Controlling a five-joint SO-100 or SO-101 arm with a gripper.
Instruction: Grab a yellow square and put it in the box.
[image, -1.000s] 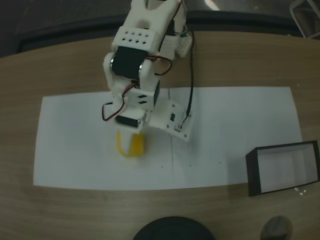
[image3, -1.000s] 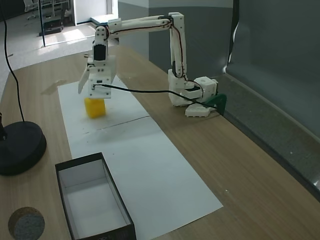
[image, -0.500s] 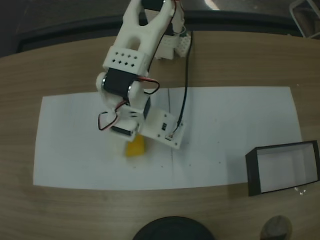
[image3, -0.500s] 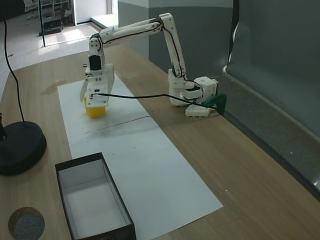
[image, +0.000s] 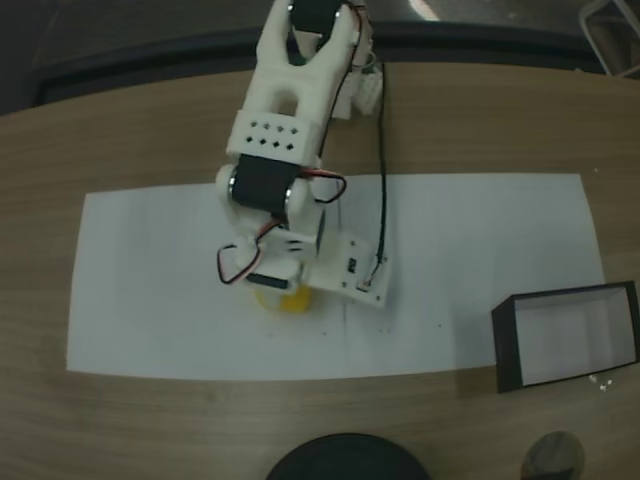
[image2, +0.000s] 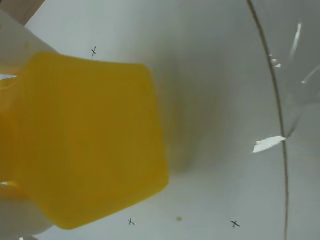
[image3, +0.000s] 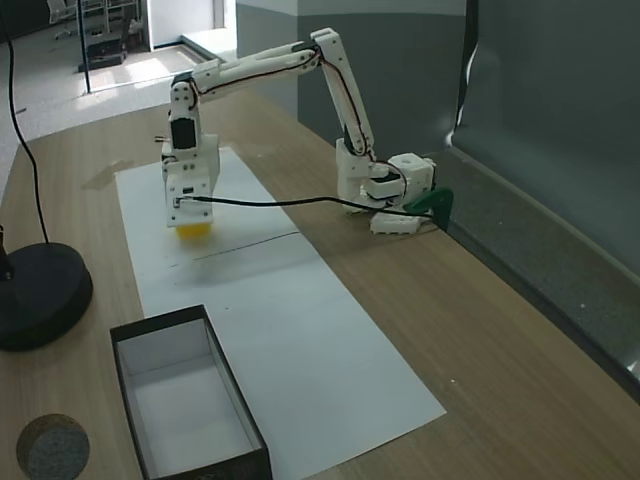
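Wrist view is showing the yellow square (image2: 92, 142) filling the left half of the frame, its left edge lying against a white finger (image2: 15, 50); the jaws are gripping it, though the fingertips are cut off at the frame edge. Looking down in a fixed view, the arm (image: 285, 130) is covering most of the cube, leaving a yellow sliver at frame centre on the white paper (image: 150, 290). The box (image: 565, 338) is sitting at the right edge, partly cropped, on the desk (image: 120, 130).

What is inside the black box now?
The box holds nothing visible: its white floor is bare. The yellow square is apart from it, held in the gripper.
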